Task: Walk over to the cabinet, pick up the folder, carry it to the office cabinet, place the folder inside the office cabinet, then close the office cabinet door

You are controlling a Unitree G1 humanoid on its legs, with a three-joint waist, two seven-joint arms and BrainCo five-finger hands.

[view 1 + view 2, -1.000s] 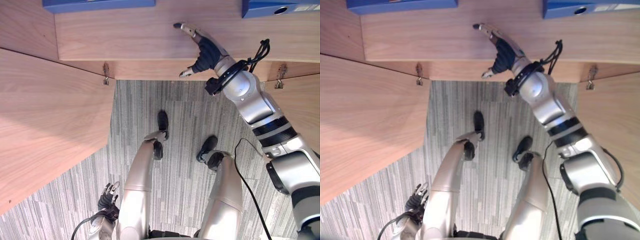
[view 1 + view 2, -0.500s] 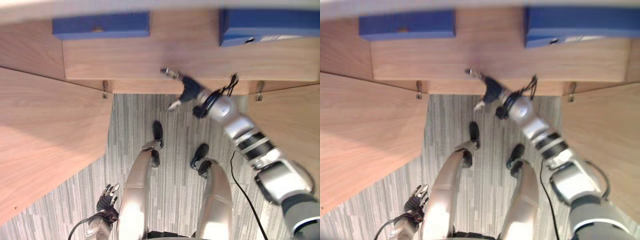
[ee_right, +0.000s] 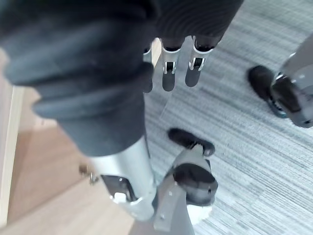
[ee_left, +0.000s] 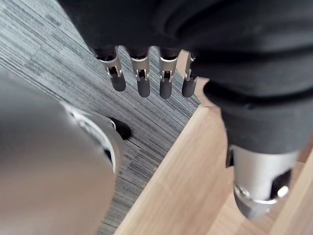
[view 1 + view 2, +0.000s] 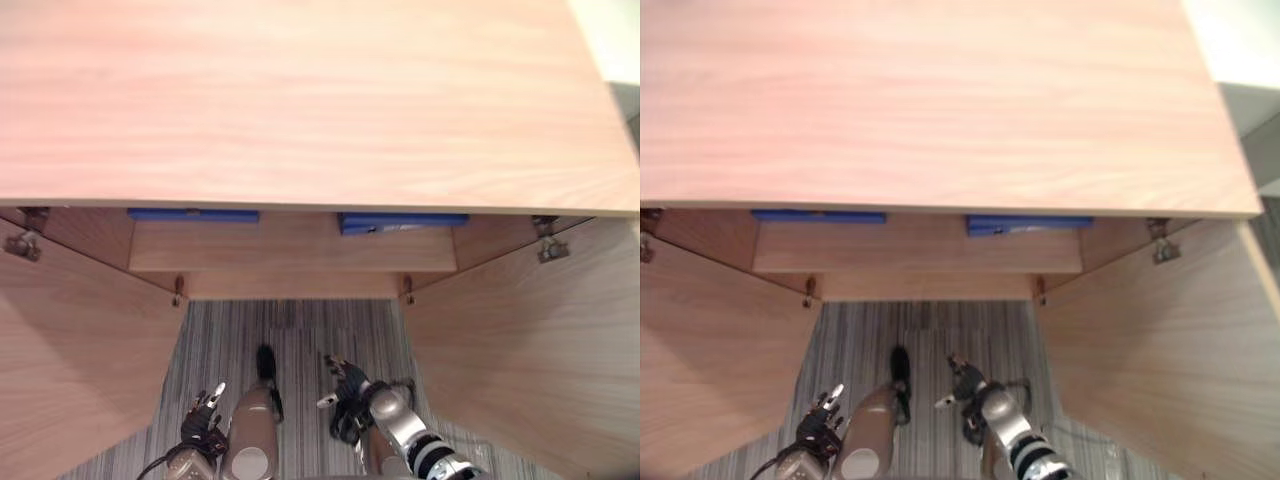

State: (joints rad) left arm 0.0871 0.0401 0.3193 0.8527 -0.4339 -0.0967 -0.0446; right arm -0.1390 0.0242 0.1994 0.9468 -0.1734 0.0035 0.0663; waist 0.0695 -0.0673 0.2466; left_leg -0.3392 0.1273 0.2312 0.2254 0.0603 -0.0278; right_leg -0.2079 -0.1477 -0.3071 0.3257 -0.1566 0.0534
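Lower left, the left robot hand (image 5: pixel 203 425) and, lower middle, the right robot hand (image 5: pixel 345 385) hang empty above the floor (image 5: pixel 300 330), fingers (image 4: pixel 141 81) straight and apart. Beyond, the left door (image 5: pixel 70 340) and the right door (image 5: pixel 530 340) stand wide open. The left folder (image 5: pixel 193 214) and the right folder (image 5: pixel 403 219) lie on the shelf (image 5: pixel 290 250) inside. A door pushed off-centre may, I think, rebound and stay ajar.

Office: wood cabinet (image 5: pixel 300 100), blue folders (image 5: pixel 403 219)

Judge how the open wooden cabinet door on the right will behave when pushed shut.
The wooden cabinet door looks flat and stiff, so it probably will not flex. It hangs on metal hinges, so a push should swing it, not slide it. Its smooth face may prove slippery.
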